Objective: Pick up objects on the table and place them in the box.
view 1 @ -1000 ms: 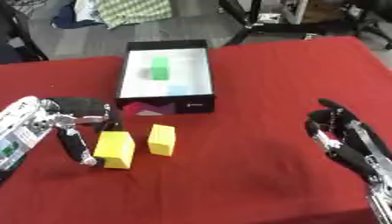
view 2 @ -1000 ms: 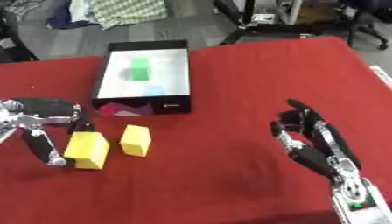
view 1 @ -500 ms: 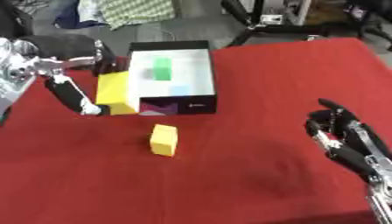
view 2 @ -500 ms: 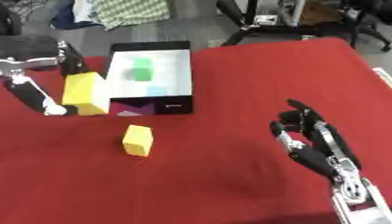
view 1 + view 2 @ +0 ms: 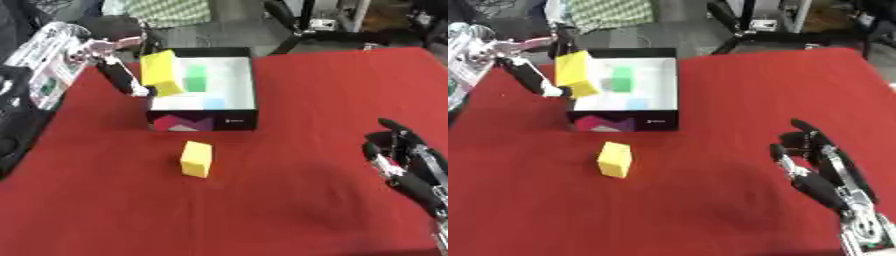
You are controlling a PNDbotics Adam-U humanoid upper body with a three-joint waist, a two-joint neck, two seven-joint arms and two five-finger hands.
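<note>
red soft cloth table cover (image 5: pixel 289 200), matt | black cardboard box (image 5: pixel 203 121), smooth, white inside | yellow matt block (image 5: pixel 196 159)

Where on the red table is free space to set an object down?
Bare red cloth lies between the small yellow block and the right hand, and right of the box. It is crowded at the box's left rim, where the left hand holds the large yellow block.
</note>
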